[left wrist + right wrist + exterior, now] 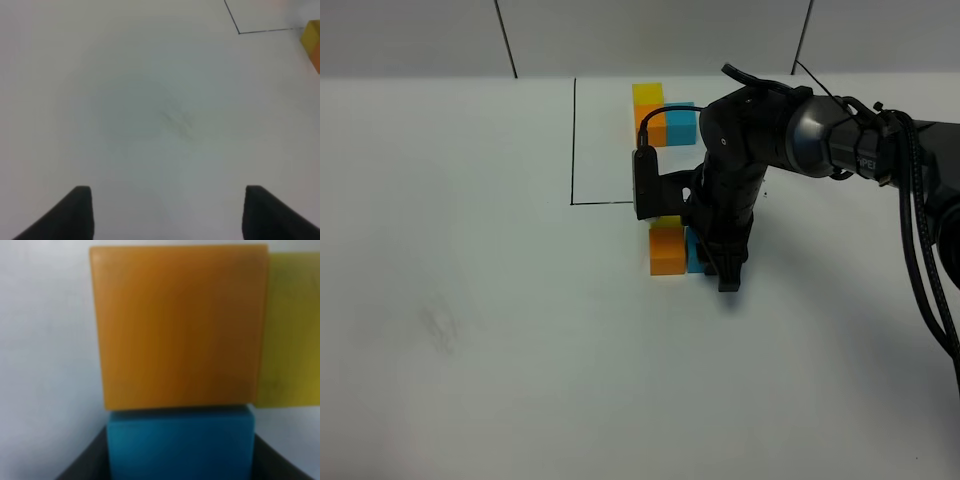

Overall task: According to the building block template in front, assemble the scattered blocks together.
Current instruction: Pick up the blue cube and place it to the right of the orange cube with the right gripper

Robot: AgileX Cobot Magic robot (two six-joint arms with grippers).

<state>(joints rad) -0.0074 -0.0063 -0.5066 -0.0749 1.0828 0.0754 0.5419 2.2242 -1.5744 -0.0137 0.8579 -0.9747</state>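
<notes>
Final placement step: the right gripper pinches the blue cube between its jaws, face against the orange cube, with the yellow cube adjoining — just outside the framed template. Next: release and lift clear without shifting the cluster. The left gripper hangs spread over bare table.

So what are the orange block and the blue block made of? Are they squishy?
The orange cube looks like matte foam or soft plastic: dull, no shine, slightly rounded edges, faint streaks on its face. The sky-blue cube, between the right claw's dark fingers, looks the same: flat colour, no gloss. Squishy can't be told; neither looks dented.
</notes>
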